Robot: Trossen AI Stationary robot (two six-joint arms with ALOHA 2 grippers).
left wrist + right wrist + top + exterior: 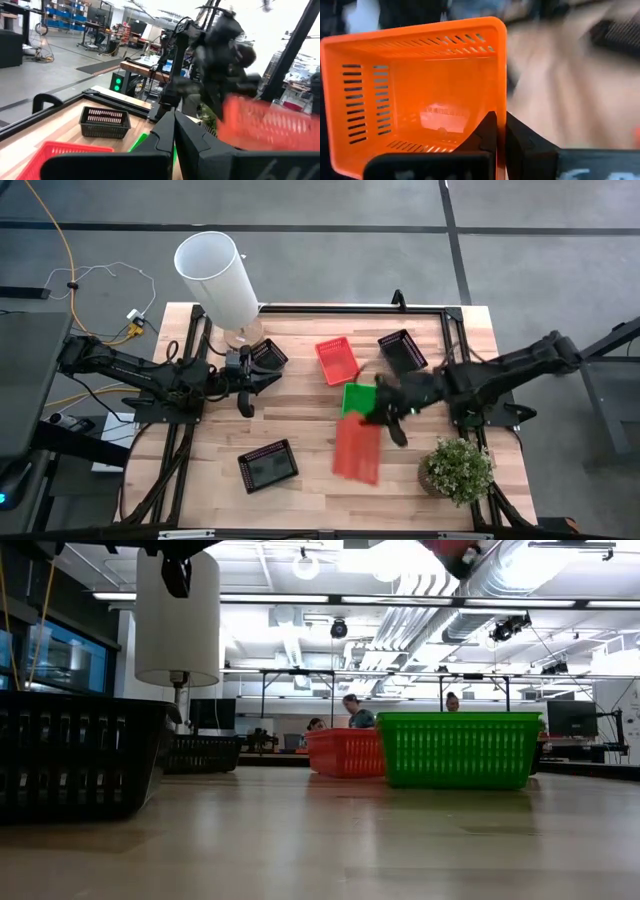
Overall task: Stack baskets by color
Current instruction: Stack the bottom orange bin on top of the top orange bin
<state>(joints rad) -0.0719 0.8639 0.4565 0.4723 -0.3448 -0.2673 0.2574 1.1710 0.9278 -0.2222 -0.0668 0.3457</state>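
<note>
Overhead, table (300, 420) and blurred red basket (357, 450); wrist view shows right gripper (500, 131) pinching its rim.

Even, bright overhead lighting from ceiling fixtures (305, 565); soft sheen on the wooden table (330, 840). Motion blur smears the lifted red basket (357, 450) in the high and left wrist views. Near black basket (75, 755) is slightly defocused.

The right gripper (392, 418), fingers clamped together, reaches toward nine o'clock; the left gripper (258, 385), also closed, points toward three o'clock.
</note>
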